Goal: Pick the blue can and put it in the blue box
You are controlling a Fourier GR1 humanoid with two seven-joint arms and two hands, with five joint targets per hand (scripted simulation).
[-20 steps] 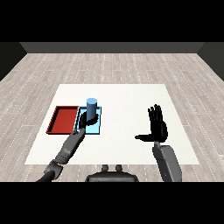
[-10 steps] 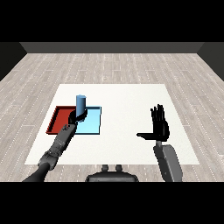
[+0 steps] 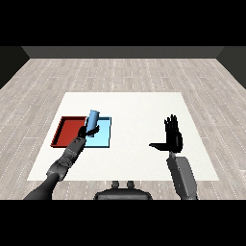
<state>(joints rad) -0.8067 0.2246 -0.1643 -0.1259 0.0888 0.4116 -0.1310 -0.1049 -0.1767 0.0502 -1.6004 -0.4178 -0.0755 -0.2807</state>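
Above the light blue flat tray, beside the red tray, held tilted: slim blue cylindrical can, wrapped by curled left hand probably for lowering inside; right hand idle, fingers straight.

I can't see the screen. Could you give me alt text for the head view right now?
The robot's left hand holds a tilted blue can over the light blue tray, which lies beside a red tray on a white table. The right hand is open, apart from both trays.
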